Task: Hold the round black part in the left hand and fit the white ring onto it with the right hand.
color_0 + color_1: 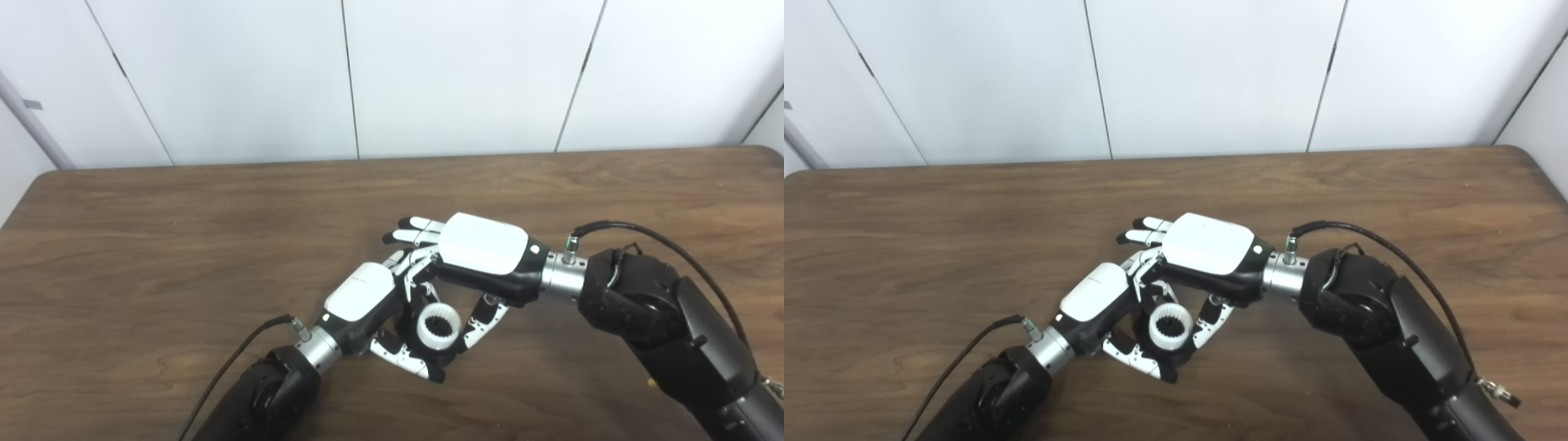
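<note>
Both hands meet low over the brown desk [153, 245], near its front edge. Left hand [367, 300] curled around the round black part [422, 352], mostly hidden. White ring [438, 326] sits against that part, toothed hole facing up. Right hand [484, 257] above it: thumb touching the ring's right side, other fingers [416, 229] stretched out beyond. White wall panels [245, 79] behind.

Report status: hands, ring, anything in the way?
Left hand shut on black part. Right hand at white ring, grip unclear. Ring looks seated on part. No other objects on table.
</note>
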Robot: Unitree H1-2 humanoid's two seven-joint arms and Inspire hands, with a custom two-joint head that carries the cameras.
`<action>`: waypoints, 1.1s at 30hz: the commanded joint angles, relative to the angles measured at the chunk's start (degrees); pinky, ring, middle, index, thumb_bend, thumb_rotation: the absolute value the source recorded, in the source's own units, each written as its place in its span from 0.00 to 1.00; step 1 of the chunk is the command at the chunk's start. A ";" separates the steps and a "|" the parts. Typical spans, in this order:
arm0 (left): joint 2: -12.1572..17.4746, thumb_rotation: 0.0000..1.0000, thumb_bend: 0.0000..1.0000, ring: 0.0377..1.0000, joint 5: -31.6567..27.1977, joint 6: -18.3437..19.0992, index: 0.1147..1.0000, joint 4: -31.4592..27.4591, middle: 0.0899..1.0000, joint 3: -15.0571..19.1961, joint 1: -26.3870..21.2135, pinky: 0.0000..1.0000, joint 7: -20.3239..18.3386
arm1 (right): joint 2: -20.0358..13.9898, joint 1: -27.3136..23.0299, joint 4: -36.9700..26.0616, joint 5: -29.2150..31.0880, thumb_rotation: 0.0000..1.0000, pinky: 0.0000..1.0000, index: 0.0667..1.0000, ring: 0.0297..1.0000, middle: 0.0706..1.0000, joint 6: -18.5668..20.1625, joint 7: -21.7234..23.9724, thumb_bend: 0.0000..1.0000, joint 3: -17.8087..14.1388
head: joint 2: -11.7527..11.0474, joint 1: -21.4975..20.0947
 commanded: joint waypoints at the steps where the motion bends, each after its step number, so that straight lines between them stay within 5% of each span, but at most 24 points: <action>1: -0.83 0.06 0.52 0.90 0.43 -0.30 0.41 -1.36 0.74 -0.05 -0.65 1.00 0.86 | 0.30 -0.52 -1.04 0.73 0.14 1.00 0.44 0.95 0.73 -1.79 0.08 0.53 1.35 | 0.03 0.17; 21: -0.70 0.06 0.52 0.90 0.76 -0.83 0.42 -1.34 0.74 -0.26 -0.54 1.00 1.06 | 0.30 -0.21 1.47 -1.46 0.14 1.00 0.44 0.97 0.75 -3.04 -2.75 0.53 3.46 | 0.17 1.05; 33: -0.76 0.07 0.52 0.90 0.38 -0.60 0.42 -1.63 0.73 -0.41 -0.71 1.00 0.59 | -0.59 1.72 1.52 -4.77 0.14 1.00 0.44 0.97 0.74 -5.74 -9.92 0.53 3.72 | 0.36 1.20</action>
